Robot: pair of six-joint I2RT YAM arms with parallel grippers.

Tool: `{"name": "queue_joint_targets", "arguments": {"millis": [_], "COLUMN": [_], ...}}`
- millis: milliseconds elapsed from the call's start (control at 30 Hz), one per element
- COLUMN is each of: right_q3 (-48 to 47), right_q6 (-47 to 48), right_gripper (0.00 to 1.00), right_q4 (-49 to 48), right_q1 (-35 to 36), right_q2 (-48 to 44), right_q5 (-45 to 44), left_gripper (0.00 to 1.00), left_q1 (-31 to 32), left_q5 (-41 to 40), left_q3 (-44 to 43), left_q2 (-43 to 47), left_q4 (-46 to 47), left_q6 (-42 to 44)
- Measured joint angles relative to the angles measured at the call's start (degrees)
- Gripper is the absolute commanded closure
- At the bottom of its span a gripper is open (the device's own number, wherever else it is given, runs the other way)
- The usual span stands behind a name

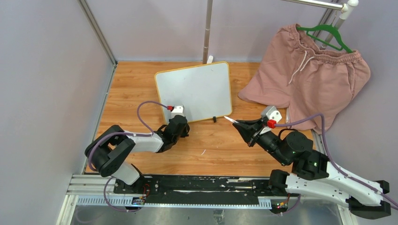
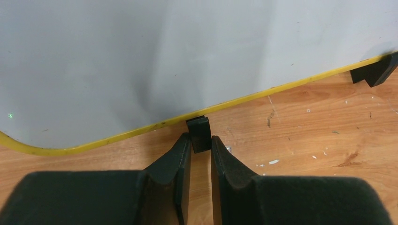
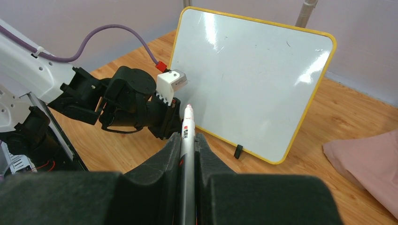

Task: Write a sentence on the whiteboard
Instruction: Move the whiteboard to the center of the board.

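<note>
Though blank, glossy yellow-framed whiteboard (image 1: pixel 193 91); left fingers (image 2: pixel 180 159) tight on foot (image 2: pixel 199 133), right fingers (image 3: pixel 159 166) tight on marker (image 3: pixel 187 136).

A pair of pink shorts (image 1: pixel 307 82) hangs from a green hanger (image 1: pixel 315 29), its lower part draped onto the far right corner of the wooden tabletop (image 1: pixel 211 147). A metal pole (image 1: pixel 207 28) stands upright at the middle of the far edge.

The left arm (image 1: pixel 141 142) and right arm (image 1: pixel 338 180) have white shells, black joints and 1 red-plugged lilac cable (image 1: pixel 139 115) each, with the left gripper (image 2: pixel 201 144) and right gripper (image 3: pixel 187 138) matte black.
</note>
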State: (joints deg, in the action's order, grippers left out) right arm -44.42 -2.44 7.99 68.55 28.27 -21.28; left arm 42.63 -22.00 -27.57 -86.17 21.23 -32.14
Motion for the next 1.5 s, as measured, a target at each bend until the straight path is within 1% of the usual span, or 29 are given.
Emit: {"name": "queue_joint_targets", "arguments": {"millis": [233, 267, 367, 400, 567, 733, 900, 1033, 1067, 1133, 1233, 1267, 1333, 1400, 1500], "right_q3": [0.00, 0.00, 0.00, 0.00, 0.00, 0.00, -0.02, -0.04, -0.04, -0.04, -0.04, -0.09, -0.09, -0.11, -0.13], "right_q6": [0.00, 0.02, 0.02, 0.00, 0.02, 0.02, 0.00, -0.13, -0.20, -0.44, -0.72, -0.76, -0.92, -1.03, -1.20], "right_gripper": [1.00, 1.00, 1.00, 1.00, 1.00, 1.00, 1.00, 1.00, 1.00, 1.00, 1.00, 1.00, 1.00, 1.00, 1.00], "right_q4": [0.79, 0.87, 1.11, 1.11, 1.25, 1.38, 1.40, 1.25, 1.14, 0.79, 0.55, 0.55, 0.55, 0.55, 0.50], "right_q1": [0.00, 0.00, 0.00, 0.00, 0.00, 0.00, 0.00, 0.00, 0.00, 0.00, 0.00, 0.00, 0.00, 0.00, 0.00], "right_q2": [-0.92, -1.01, -1.18, -1.18, -1.16, -1.07, -0.70, 0.26, 0.48, 1.09, 2.08, 2.60, 3.56, 4.57, 5.92], "right_q5": [-1.05, -1.14, -1.29, -1.29, -1.29, -1.27, -1.25, -1.03, -0.85, -0.42, 0.46, 0.74, 1.29, 1.92, 2.75], "left_gripper": [1.00, 0.97, 0.71, 0.64, 0.46, 0.34, 0.21, 0.14, 0.13, 0.12, 0.11, 0.11, 0.10, 0.10, 0.09], "left_q1": [1.77, 1.95, 2.23, 2.25, 3.08, 3.85, 3.85, 3.19, 2.32, -2.64, -13.33, -18.49, -24.90, -31.26, -37.46], "left_q5": [-2.56, -2.93, -3.65, -3.78, -2.38, -2.12, -3.67, -5.27, -5.22, -3.96, 0.66, 3.65, 7.21, 12.76, 20.90], "left_q3": [-0.61, -0.61, -0.61, -0.61, 0.50, 1.31, 1.90, 2.03, 1.95, 1.38, -0.13, -0.85, -1.64, -1.75, -1.18], "left_q2": [-1.22, -1.33, -1.40, -1.36, 1.38, 10.78, 24.70, 37.09, 39.30, 43.58, 46.01, 46.34, 46.25, 46.07, 44.24], "left_q4": [0.33, 0.44, 0.48, 0.46, 0.17, -4.26, -11.87, -21.07, -22.75, -26.51, -30.23, -31.34, -32.20, -32.09, -28.52], "left_q6": [-2.60, -2.86, -3.63, -3.87, -4.72, -4.70, -4.44, -3.65, -3.19, -2.10, -1.03, -0.96, -1.07, -1.97, -4.11]}}
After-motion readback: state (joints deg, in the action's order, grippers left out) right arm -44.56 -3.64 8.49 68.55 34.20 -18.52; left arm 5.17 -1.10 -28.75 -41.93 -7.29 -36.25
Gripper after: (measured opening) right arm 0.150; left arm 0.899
